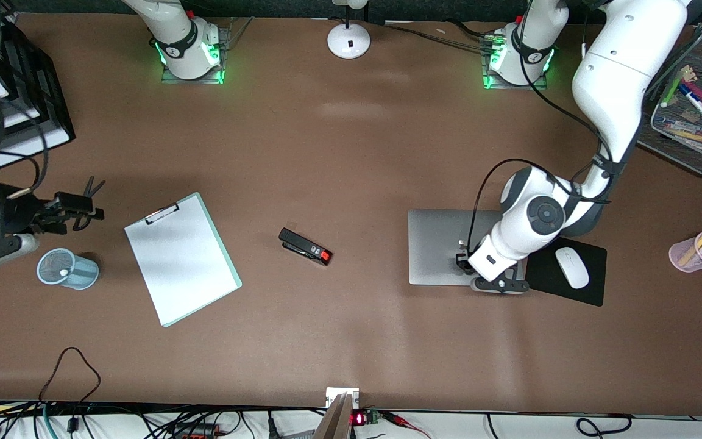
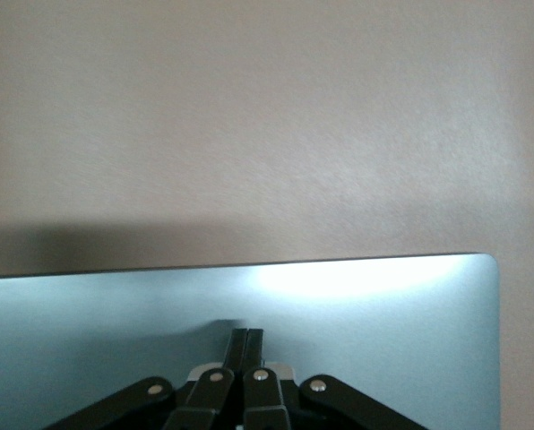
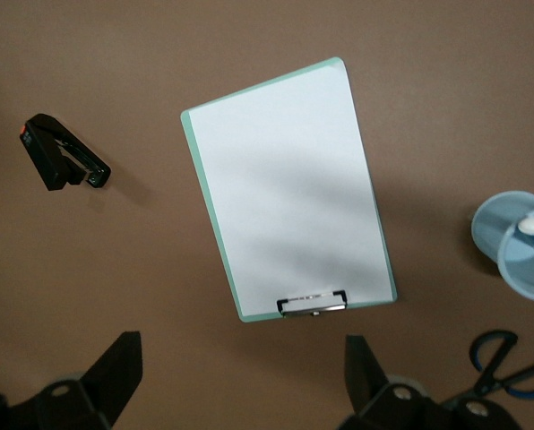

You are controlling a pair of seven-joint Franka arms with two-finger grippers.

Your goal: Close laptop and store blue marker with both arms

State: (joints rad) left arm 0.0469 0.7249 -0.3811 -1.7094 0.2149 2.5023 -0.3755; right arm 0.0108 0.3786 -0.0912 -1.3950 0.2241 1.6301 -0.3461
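The silver-grey laptop lies closed and flat toward the left arm's end of the table. My left gripper is shut and empty, with its fingertips down on the lid near the edge; in the left wrist view the gripper shows its fingers pressed together. The blue marker stands in a light-blue mesh cup, with only its white end showing. My right gripper is open and empty over the table beside the cup, and shows wide open in the right wrist view.
A clipboard and a black stapler lie mid-table. Scissors lie under the right gripper. A white mouse sits on a black pad beside the laptop. A pink marker cup, a mesh tray and a lamp base also stand here.
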